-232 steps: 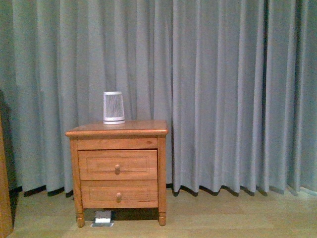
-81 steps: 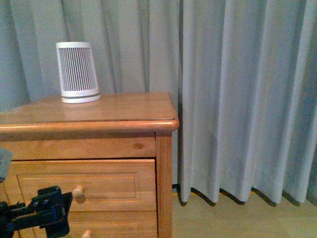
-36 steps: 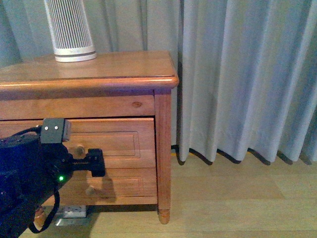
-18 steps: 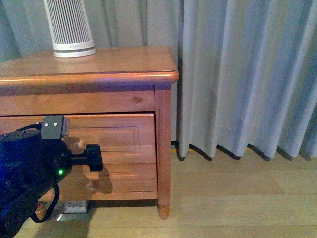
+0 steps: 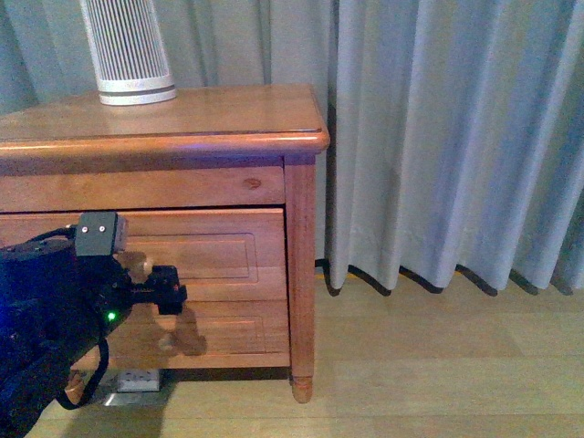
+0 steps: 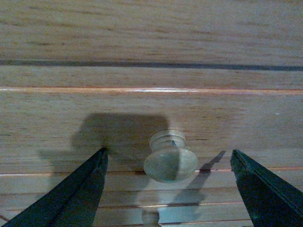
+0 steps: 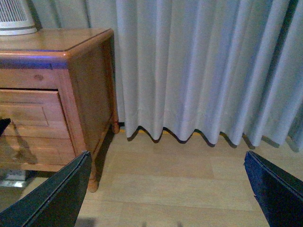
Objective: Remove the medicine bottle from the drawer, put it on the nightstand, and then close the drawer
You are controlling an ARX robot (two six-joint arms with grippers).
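You're in a home bedroom, by the look of it: a honey-wood nightstand point(image 5: 228, 114) w/ turned feet, grey floor-length curtains point(image 5: 438, 137) right behind and beside it, a pale wood-plank floor point(image 5: 438, 365), and a small white ribbed device point(image 5: 128, 50) on the nightstand's top, i.e. domestic furnishings.

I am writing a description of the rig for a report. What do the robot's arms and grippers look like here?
The left arm is bulky and black, with a small grey box on top, a green light and a black cable looping below. The left gripper is black too; its fingers are dark tapering wedges. The right gripper has the same dark wedge fingers.
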